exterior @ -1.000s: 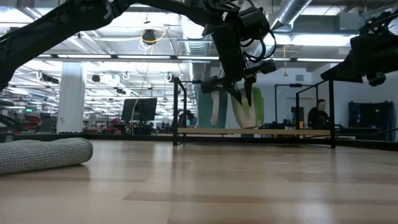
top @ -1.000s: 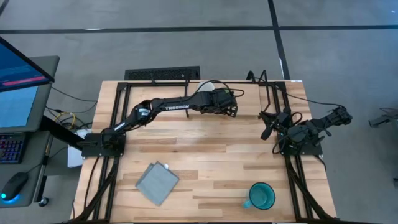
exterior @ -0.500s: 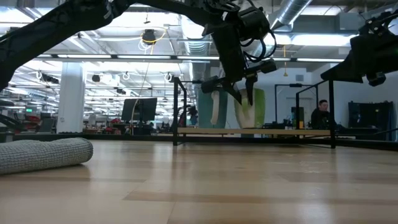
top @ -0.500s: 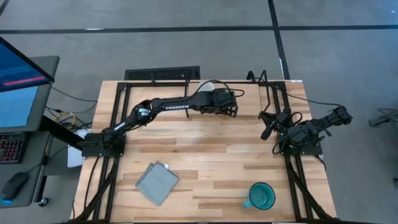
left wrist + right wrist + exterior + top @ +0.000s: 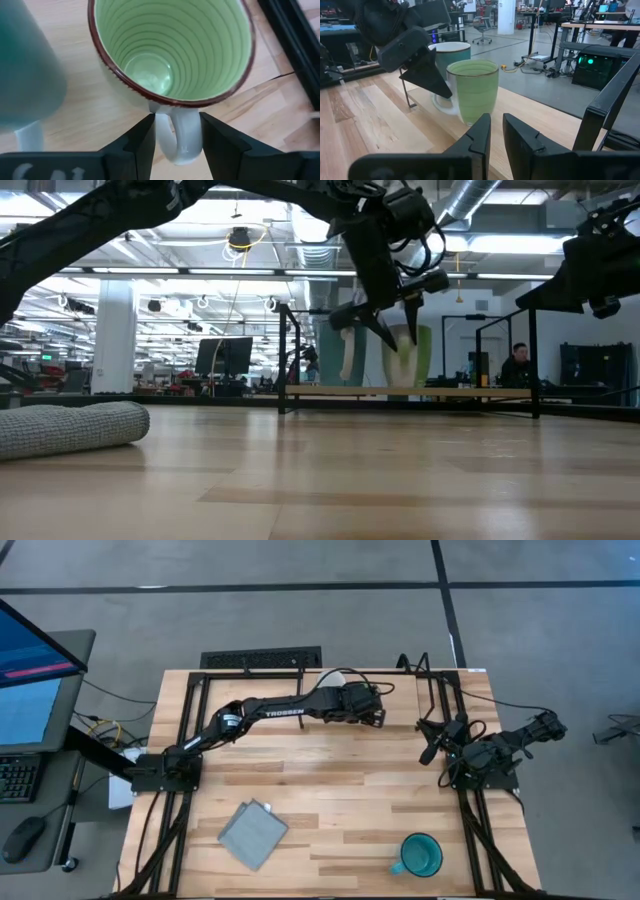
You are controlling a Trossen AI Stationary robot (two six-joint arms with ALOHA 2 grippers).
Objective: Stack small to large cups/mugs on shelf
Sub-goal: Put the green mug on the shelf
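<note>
**On the shelf: green mug handle straddled by left gripper**

On the shelf [image 5: 530,112], the light green mug [image 5: 172,47] is stood upright just beside a blue-teal mug with a white handle [image 5: 451,55]. Its handle [image 5: 178,135] is flanked by the spread fingers of the left gripper [image 5: 176,145], not visibly pinched. Step judged: placing or releasing this mug. The teal mug [image 5: 420,856] is left on the tabletop [image 5: 330,790], well apart. Right gripper [image 5: 496,137] is parked, fingers nearly together, empty. "TROSSEN" is read on the left arm [image 5: 283,712].
</note>
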